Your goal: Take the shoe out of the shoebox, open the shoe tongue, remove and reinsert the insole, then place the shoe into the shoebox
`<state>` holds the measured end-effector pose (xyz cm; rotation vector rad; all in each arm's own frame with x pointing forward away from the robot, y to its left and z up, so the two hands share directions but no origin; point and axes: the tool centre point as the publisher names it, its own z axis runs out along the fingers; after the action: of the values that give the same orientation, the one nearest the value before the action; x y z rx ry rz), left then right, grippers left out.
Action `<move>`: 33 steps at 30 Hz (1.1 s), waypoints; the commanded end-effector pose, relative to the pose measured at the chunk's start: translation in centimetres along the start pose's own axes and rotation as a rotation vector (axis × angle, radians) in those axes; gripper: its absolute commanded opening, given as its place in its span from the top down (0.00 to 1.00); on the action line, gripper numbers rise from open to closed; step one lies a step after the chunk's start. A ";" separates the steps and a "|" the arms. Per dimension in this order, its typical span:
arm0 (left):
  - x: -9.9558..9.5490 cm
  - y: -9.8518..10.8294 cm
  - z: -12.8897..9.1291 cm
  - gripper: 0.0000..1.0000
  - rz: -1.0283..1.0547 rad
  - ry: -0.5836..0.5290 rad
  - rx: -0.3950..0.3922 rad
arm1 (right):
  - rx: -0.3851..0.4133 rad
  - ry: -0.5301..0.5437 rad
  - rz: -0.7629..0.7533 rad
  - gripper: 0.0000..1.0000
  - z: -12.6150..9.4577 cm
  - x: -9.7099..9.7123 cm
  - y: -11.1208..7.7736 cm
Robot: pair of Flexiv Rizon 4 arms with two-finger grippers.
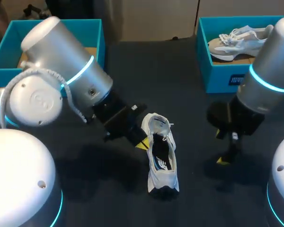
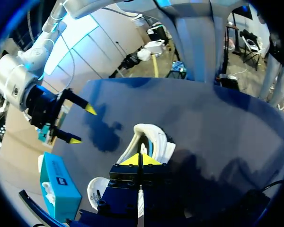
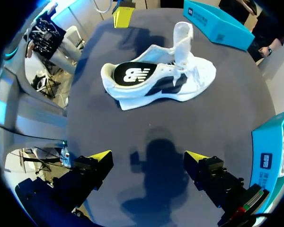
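White mesh with black side panels, the low sports shoe (image 1: 161, 151) lies on its sole in the middle of the dark bench (image 1: 194, 109), well apart from the open teal cardboard shoebox (image 1: 61, 22) at the back left. Its white padded tongue (image 3: 182, 38) already stands upright, and the black insole with a white logo (image 3: 132, 75) lies flat inside, so I judge you are at the taking out of the insole.

To do it well, steady the shoe from one side first. Then pinch the insole at its heel edge, where it is most free, and draw it up and backward, not straight up, so the shoe does not rise with it.

The left fingers (image 2: 131, 161) are together, yellow tip against yellow tip, just beside the shoe. They seem to hold nothing, but the wrist view is too crowded there to be sure. The right fingers (image 3: 100, 157) are wide apart, hold nothing, and hang over bare bench, apart from the shoe.
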<state>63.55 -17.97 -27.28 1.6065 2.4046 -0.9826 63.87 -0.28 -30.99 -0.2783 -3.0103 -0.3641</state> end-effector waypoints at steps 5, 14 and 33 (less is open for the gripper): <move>-0.1 -0.3 -0.9 1.00 0.003 0.303 -0.019 | -0.042 0.008 -0.002 0.00 -1.2 0.3 -2.1; -0.1 -0.3 -0.9 1.00 0.003 0.303 -0.019 | -0.042 0.008 -0.002 0.00 -1.2 0.3 -2.1; -1.5 1.0 1.3 1.00 0.272 0.616 -0.088 | -0.049 0.035 -0.014 0.00 -2.6 0.0 -4.4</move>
<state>64.58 -18.37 -27.73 2.2152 2.3311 -0.5705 63.49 -4.78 -29.71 -0.2524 -2.9716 -0.4320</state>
